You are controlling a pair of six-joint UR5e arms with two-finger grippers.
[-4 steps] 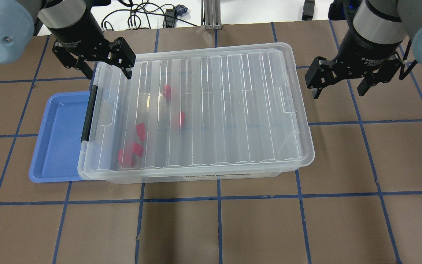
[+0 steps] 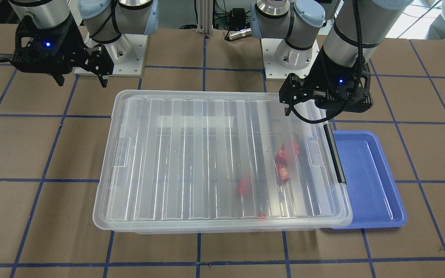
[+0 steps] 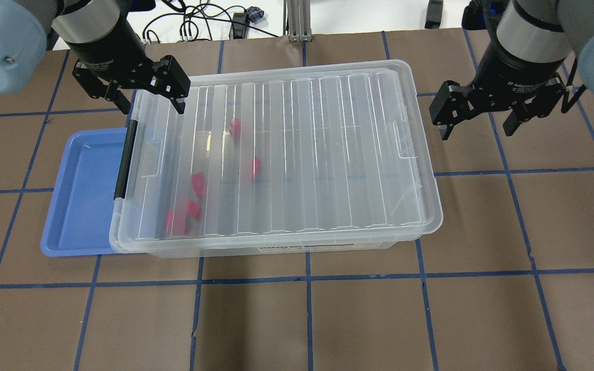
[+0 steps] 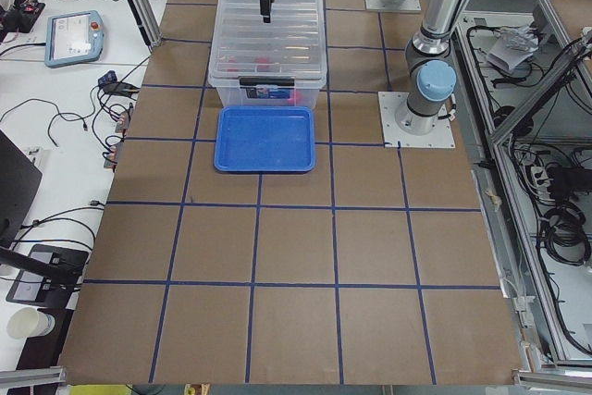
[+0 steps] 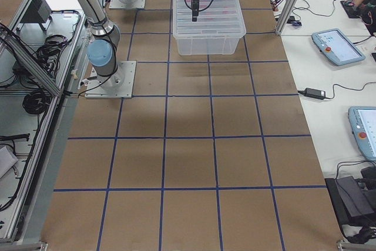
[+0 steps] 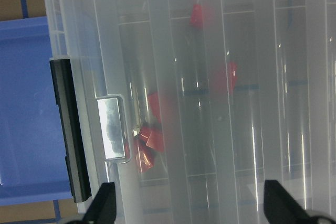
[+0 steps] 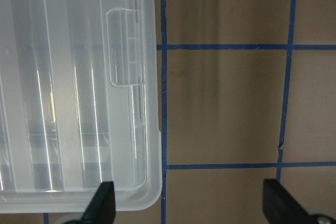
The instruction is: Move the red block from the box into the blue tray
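Note:
The clear box (image 3: 328,154) lies mid-table with its ribbed lid closed and its black latch bar (image 3: 124,159) at the tray end. Several red blocks (image 3: 197,185) show through the lid near that end, also in the left wrist view (image 6: 152,139) and the front view (image 2: 283,154). The blue tray (image 3: 83,196) is empty and sits against the latch end, partly under the box rim. My left gripper (image 3: 150,100) is open and empty above the box's far corner by the latch. My right gripper (image 3: 475,126) is open and empty, beyond the box's other end.
The table is brown and marked with a grid of blue tape. The right wrist view shows the box's corner (image 7: 79,77) and bare table beside it. Cables and tablets lie on the white benches past the table's far edge (image 4: 69,39).
Almost nothing: my left gripper has shifted very slightly. The box, the red blocks and the tray have not moved.

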